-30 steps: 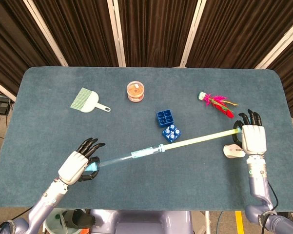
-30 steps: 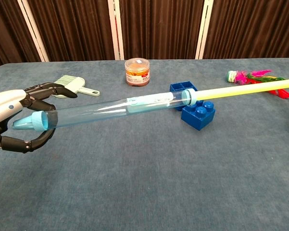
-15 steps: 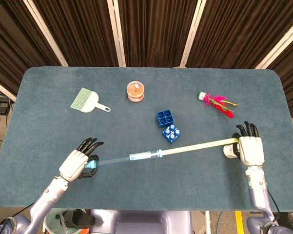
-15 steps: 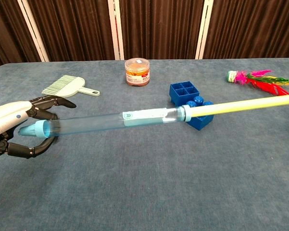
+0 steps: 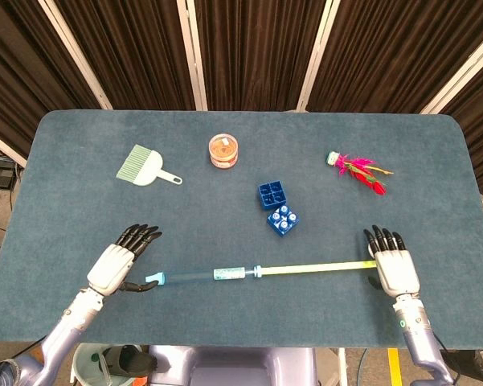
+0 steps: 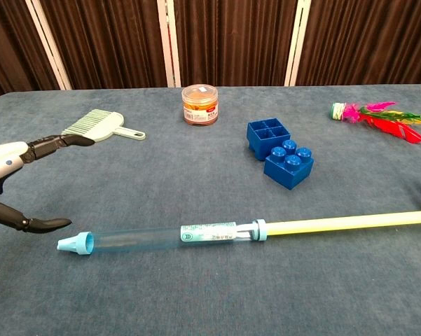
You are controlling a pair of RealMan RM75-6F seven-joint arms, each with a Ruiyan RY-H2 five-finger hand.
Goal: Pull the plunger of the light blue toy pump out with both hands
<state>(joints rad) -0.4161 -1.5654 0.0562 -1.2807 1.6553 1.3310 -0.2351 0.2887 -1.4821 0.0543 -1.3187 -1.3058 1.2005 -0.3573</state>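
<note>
at about 8 o'clock on the table (image 5: pixel 80 153) the left hand (image 5: pixel 117 265) has its fingers spread and grasps nothing; in the chest view its thumb tip sits just beside the nozzle end of the light blue toy pump (image 6: pixel 161 236), apart from it. the pump lies flat on the cloth near the 6 o'clock edge, running almost straight from 9 to 3. its clear barrel is on the left, and the yellow plunger (image 5: pixel 313 267) sticks far out of the collar toward 3 o'clock, so most of the rod is outside the barrel.

at about 4 o'clock the right hand (image 5: pixel 392 266) is flat with fingers extended. the far end of the rod runs up to it, and i cannot tell whether it touches or pins the rod; it does not look like a grasp.

as i read it, the pulling is done or nearly so: the plunger is drawn out and the toy is set down. what seems left is only clearing both hands away.
</note>
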